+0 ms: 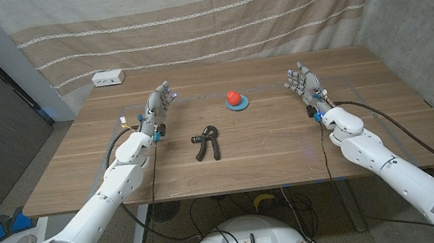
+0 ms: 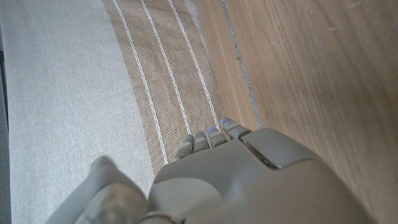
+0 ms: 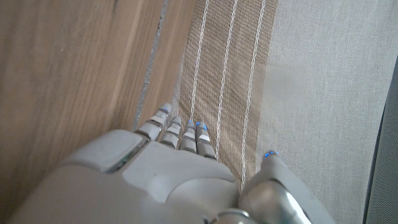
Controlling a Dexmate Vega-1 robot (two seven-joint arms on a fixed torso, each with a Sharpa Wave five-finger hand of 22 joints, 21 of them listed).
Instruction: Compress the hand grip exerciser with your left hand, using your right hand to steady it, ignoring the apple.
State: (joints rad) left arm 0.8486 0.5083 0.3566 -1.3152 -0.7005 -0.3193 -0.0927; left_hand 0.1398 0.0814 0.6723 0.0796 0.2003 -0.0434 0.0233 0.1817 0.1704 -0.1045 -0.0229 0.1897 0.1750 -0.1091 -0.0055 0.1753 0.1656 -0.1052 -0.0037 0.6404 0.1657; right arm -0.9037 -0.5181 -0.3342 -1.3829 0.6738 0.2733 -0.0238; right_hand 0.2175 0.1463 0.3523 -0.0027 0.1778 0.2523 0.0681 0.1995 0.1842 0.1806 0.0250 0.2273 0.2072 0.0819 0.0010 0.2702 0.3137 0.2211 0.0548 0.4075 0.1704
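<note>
Left hand (image 1: 159,106): fingers (image 1: 167,94) extended and apart, nothing held, raised near the left part of the table (image 1: 287,150); left wrist view gives the same, back of hand (image 2: 249,180) with fingertips reaching toward the striped curtain (image 1: 189,25), empty. Right hand (image 1: 305,84): fingers likewise spread, holding nothing, standing over the right part of the table; confirmed in right wrist view (image 3: 155,174). Whether either palm touches the wood: neither does. Hand grip exerciser (image 1: 205,142) lying on the table between the two arms, nearer the left hand than the right, well apart from both sets of fingers, toward the front edge relative to the fingertips. Black, two handles joined at a coil spring; handles appear splayed toward the front edge, spring end toward the back. Judged light and rigid, with handles likely foam or rubber covered, so not slippery; spring stiff, so expected to resist and to twist or slide on the wood if squeezed unsupported. Best hold judged: left fingers wrapped across both handles near their free ends for leverage, right fingers pinning the spring end or one handle. Apple (image 1: 233,97) on a small blue dish (image 1: 237,106) further back, well apart from the exerciser, to be left alone. White box (image 1: 108,77) at the far left corner. Approach not yet begun.
</note>
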